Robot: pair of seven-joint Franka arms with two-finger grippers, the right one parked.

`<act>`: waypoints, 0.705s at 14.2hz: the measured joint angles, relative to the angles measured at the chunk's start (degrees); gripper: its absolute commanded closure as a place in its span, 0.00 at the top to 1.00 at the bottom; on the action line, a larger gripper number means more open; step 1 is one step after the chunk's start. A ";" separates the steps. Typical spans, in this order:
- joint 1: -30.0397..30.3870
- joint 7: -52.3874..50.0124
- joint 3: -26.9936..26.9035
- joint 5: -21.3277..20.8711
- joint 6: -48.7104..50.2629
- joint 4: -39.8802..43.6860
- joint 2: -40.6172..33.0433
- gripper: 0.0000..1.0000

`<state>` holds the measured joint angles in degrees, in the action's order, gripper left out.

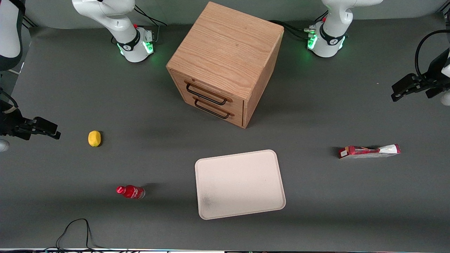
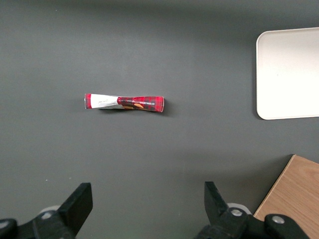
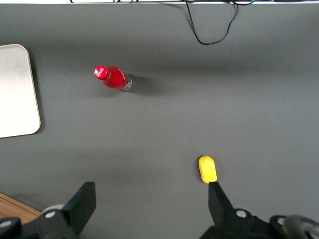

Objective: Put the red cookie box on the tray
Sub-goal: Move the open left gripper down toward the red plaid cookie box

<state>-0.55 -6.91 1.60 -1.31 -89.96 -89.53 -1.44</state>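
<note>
Cream tray (image 1: pixel 240 183) sits nearest the front camera, bare. Red cookie box (image 1: pixel 369 151) lies flat on the table toward the working arm's end, well apart from it. Left gripper (image 1: pixel 404 90) hovers above the table, jaws wide, holding nothing.

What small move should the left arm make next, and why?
Probably bring the gripper forward and down over the red cookie box. The box lies untouched on the table toward the working arm's end, apart from the tray, which holds nothing. The gripper hangs above the table with its fingers open and empty, short of the box, so closing that gap comes first.
</note>
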 measured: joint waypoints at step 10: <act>8.49 -9.63 -0.79 0.08 -2.10 -0.03 4.31 1.00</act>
<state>7.95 -16.54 0.81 -1.23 -92.06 -89.57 2.87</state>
